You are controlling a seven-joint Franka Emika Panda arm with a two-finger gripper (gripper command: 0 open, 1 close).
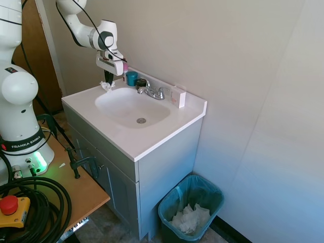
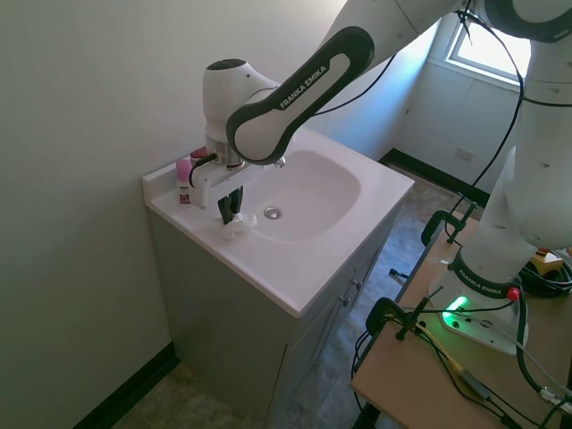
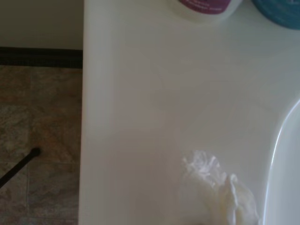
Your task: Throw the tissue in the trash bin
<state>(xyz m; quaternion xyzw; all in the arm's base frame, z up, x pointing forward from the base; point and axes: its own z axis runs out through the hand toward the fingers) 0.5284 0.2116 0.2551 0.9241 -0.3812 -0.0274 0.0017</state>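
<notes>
My jaws [image 1: 108, 81] hang right over the tissue [image 1: 107, 86], tips down at it; I cannot tell whether they grip it. The tissue lies on the surface just beside the sink [image 1: 152, 117] rim. The bin [image 1: 169, 202] stands on the floor beside the sink cabinet, well below the tissue

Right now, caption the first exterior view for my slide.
Tool lowered over the tissue beside the sink basin, trash bin below.
</notes>
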